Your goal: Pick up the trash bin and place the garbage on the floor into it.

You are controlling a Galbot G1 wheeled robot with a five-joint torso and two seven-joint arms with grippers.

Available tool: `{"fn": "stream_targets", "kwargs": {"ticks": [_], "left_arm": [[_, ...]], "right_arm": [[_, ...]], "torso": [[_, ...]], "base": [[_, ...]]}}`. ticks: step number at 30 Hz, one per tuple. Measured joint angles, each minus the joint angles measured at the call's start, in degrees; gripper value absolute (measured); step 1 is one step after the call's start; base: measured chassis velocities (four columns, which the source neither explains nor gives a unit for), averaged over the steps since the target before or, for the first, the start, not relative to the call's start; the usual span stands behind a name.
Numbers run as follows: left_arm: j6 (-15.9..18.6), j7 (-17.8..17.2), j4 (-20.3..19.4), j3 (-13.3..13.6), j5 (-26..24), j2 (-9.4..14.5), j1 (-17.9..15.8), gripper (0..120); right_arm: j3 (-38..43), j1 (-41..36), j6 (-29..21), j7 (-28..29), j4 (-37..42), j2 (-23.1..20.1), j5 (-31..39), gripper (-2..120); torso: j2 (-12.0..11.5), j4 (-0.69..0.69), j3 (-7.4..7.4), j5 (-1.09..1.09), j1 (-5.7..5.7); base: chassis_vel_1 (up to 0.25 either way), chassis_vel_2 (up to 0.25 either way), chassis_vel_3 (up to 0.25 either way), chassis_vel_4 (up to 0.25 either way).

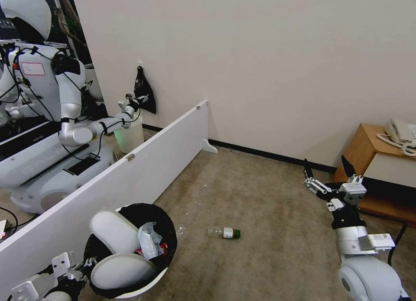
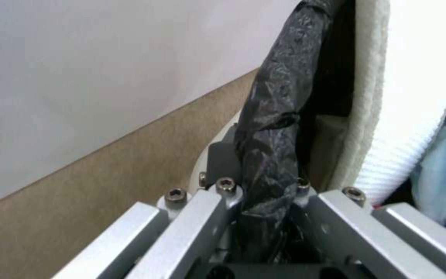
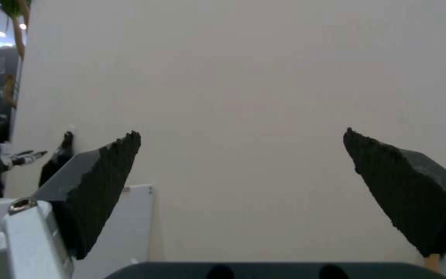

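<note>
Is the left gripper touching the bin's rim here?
Touching. In the left wrist view the left gripper is shut on the bag-covered rim of the bin; the head view shows it at the bin's edge.

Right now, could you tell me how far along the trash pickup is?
Mostly done: two white slippers and crumpled paper already sit in the trash bin. In hand: the left gripper is shut on the bin's black-lined rim. Left: one clear bottle lies on the carpet, while the right gripper hangs open and empty above the floor.

Beige carpet floor (image 1: 260,197); clear bottle (image 1: 224,233) lying on it.
</note>
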Motion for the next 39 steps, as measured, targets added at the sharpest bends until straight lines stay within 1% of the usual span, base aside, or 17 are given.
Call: {"fn": "stream_targets", "kwargs": {"ticks": [10, 11, 16, 21, 27, 37, 39], "left_arm": [[0.00, 0.26, -0.10, 0.59, 0.90, -0.70, 0.00, 1], [0.00, 0.30, -0.12, 0.69, 1.12, -0.85, 0.00, 1], [0.00, 0.43, -0.27, 0.90, 1.59, -1.35, -0.04, 1], [0.00, 0.55, -0.34, 1.11, 1.90, -1.63, -0.06, 1], [0.00, 0.72, -0.34, 1.29, 2.37, -2.01, -0.11, 1], [0.00, 0.84, -0.21, 1.27, 2.46, -2.02, -0.15, 1], [0.00, 0.85, -0.08, 1.25, 2.47, -1.92, -0.14, 1]], "right_arm": [[0.36, -0.73, 0.46, 0.22, -0.38, 0.50, -1.93, 100], [0.37, -0.77, 0.57, 0.23, -0.52, 0.55, -2.13, 100], [0.14, -0.72, 0.64, 0.40, -0.58, 0.53, -2.25, 100], [-0.19, -0.58, 0.91, 0.58, -0.83, 0.27, -2.20, 100], [-0.58, -0.45, 1.37, 0.52, -1.50, -0.07, -2.09, 100], [-0.81, -0.02, 1.38, 0.39, -2.07, -0.14, -2.03, 100], [-0.81, 0.17, 1.39, -0.39, -2.61, -0.48, -2.28, 100]], "torso": [[-0.01, 0.00, 0.00, 0.02, 0.00], [-0.01, -0.01, 0.00, -0.01, 0.00], [-0.01, 0.01, 0.00, 0.01, 0.00], [-0.01, 0.00, 0.01, 0.01, 0.02], [-0.01, 0.00, 0.00, 0.00, 0.01], [0.00, 0.00, 0.00, 0.01, 0.01], [-0.01, -0.01, 0.00, 0.01, 0.01]], "base": [[-0.115, 0.112, 0.112, -0.108], [-0.140, 0.133, 0.146, -0.137], [-0.131, 0.159, 0.157, -0.146], [-0.118, 0.101, 0.125, -0.110], [-0.022, 0.020, 0.012, -0.018], [0.000, 0.000, 0.000, 0.000], [0.000, 0.000, 0.000, 0.000]]}}
